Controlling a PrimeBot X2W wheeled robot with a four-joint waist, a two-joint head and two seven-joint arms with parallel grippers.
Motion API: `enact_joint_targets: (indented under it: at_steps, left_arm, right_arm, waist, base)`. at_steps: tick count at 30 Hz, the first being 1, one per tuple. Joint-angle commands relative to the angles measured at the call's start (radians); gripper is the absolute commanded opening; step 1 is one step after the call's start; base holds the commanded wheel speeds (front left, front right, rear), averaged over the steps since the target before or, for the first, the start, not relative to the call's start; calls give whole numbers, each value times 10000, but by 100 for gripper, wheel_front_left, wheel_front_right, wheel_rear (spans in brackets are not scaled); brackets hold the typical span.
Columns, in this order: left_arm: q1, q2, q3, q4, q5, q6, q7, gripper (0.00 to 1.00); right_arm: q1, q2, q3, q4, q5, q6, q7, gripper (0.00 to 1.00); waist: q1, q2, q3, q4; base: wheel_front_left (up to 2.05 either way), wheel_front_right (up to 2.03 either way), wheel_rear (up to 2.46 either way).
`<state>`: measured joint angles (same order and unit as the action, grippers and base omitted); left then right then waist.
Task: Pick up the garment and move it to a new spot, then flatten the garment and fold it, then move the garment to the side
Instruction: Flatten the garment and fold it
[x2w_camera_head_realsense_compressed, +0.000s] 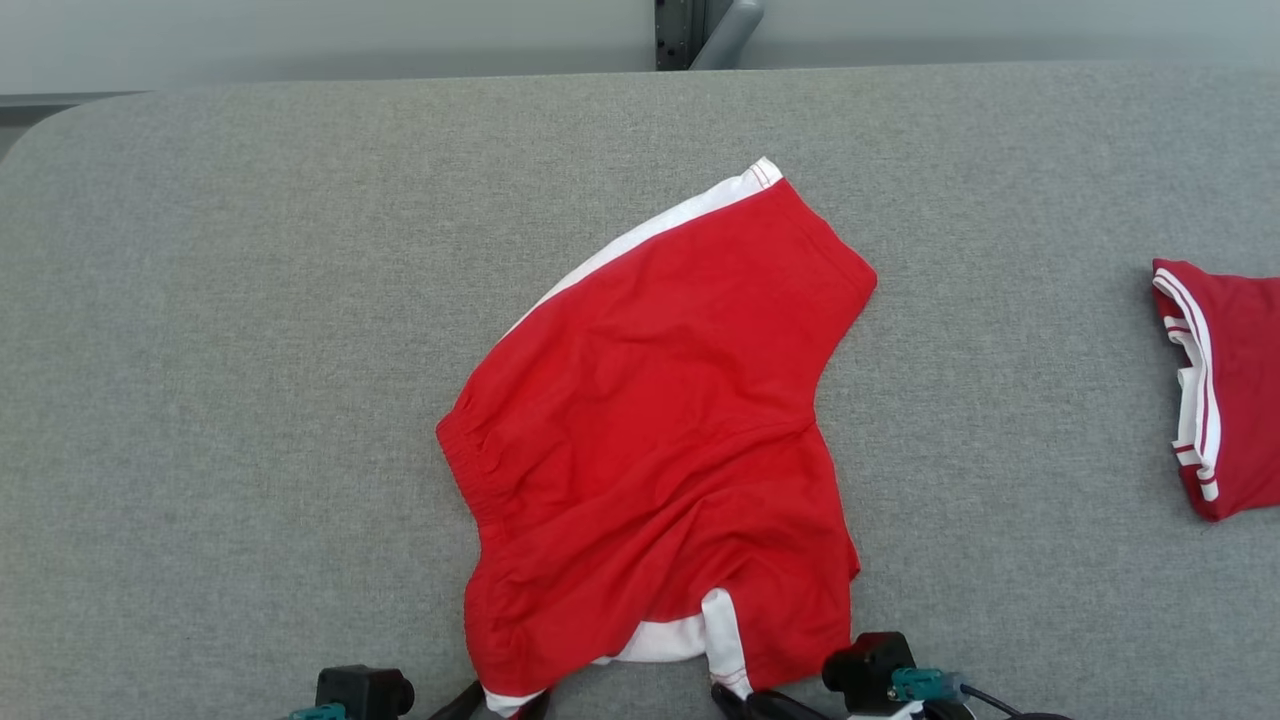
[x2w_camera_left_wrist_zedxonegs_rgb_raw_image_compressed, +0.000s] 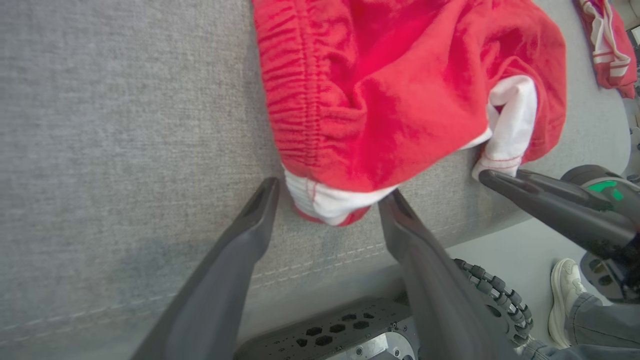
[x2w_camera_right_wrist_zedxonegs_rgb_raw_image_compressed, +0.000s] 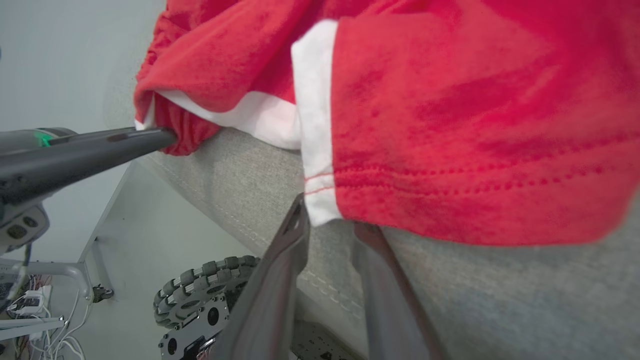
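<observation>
Red shorts (x2w_camera_head_realsense_compressed: 660, 420) with white side trim lie crumpled on the grey padded table (x2w_camera_head_realsense_compressed: 200, 350), their near part lying short of the table's front edge. My left gripper (x2w_camera_left_wrist_zedxonegs_rgb_raw_image_compressed: 330, 197) is open, its fingers standing either side of the white and red waistband corner (x2w_camera_left_wrist_zedxonegs_rgb_raw_image_compressed: 325, 210). My right gripper (x2w_camera_right_wrist_zedxonegs_rgb_raw_image_compressed: 331, 217) is open by a narrow gap, and the end of the white side strip (x2w_camera_right_wrist_zedxonegs_rgb_raw_image_compressed: 317, 200) sits between its fingertips. In the head view the left gripper (x2w_camera_head_realsense_compressed: 495, 703) and right gripper (x2w_camera_head_realsense_compressed: 740, 698) show at the bottom edge, under the shorts' hem.
A second red garment with white stripes (x2w_camera_head_realsense_compressed: 1225, 390) lies at the table's right edge. Below the table's front edge (x2w_camera_left_wrist_zedxonegs_rgb_raw_image_compressed: 320, 265) are the robot's base and its wheel (x2w_camera_right_wrist_zedxonegs_rgb_raw_image_compressed: 205, 295). A person's shoe (x2w_camera_left_wrist_zedxonegs_rgb_raw_image_compressed: 565, 295) stands on the floor to the right.
</observation>
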<state>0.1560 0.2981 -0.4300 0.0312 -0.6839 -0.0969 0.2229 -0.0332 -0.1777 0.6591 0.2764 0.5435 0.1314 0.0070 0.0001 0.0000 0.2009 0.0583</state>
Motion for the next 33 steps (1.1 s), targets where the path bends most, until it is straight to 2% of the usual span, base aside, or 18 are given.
enact_joint_targets:
  at_steps: [1, 2, 3, 4, 5, 6, 10, 14, 19, 27, 33]
  left_arm:
    - [-156, -9, -6, 74, 78, -73, -135, 100]
    - [-193, -21, -3, 126, 75, -85, -199, 82]
    - [-237, -33, -4, 152, 88, -85, -283, 48]
    - [-280, -22, 1, 160, 115, -89, -368, 33]
    - [-316, -1, 17, 159, 144, -102, -464, 11]
    - [-336, 19, 26, 157, 160, -113, -522, 0]
    - [-388, 30, 60, -175, -7, -174, -683, 0]
    - [-354, 102, 99, -744, -263, -188, -724, 0]
    - [-280, 129, 187, -1536, -523, -196, -681, 0]
    - [-226, 206, 41, -2817, -922, -222, -294, 0]
    - [-906, 331, 130, -3923, -1078, -137, 212, 0]
  right_arm:
    - [-133, 12, -10, 135, -45, -15, -64, 17]
    - [-166, 35, -29, 143, -22, -15, -126, 0]
    - [-186, 54, -57, 164, 21, -14, -182, 0]
    - [-197, 37, -47, 157, 31, -14, -197, 0]
    - [-197, -9, -35, 117, 51, -14, -217, 0]
    - [-189, -62, -43, 40, 107, -14, -248, 0]
    - [-46, -548, -343, -542, 413, -14, -189, 0]
    - [198, -1529, -791, -1578, 826, -12, 251, 0]
    - [574, -2602, -1880, -2814, 1549, -12, 738, 0]
    - [1031, -3182, -3276, -4124, 2495, -11, 1202, 0]
    - [796, -3598, -4633, -5167, 3014, -9, 1602, 0]
  waist:
    - [-1, 0, -13, 3]
    - [-1, 0, -8, 15]
    - [-1, 0, -6, 31]
    - [-1, 0, -1, 41]
    - [-1, 0, 4, 48]
    - [-1, 0, 11, 52]
    - [-1, 0, 30, 22]
    - [-1, 0, 15, -112]
    - [-1, 0, -55, -362]
    - [-1, 0, -24, -537]
    - [-1, 0, 444, -499]
  base:
    - [0, 0, 0]
    - [0, 0, 0]
    - [0, 0, 0]
    - [0, 0, 0]
    - [0, 0, 0]
    - [0, 0, 0]
    - [0, 0, 0]
    - [0, 0, 0]
    - [0, 0, 0]
    - [0, 0, 0]
    - [0, 0, 0]
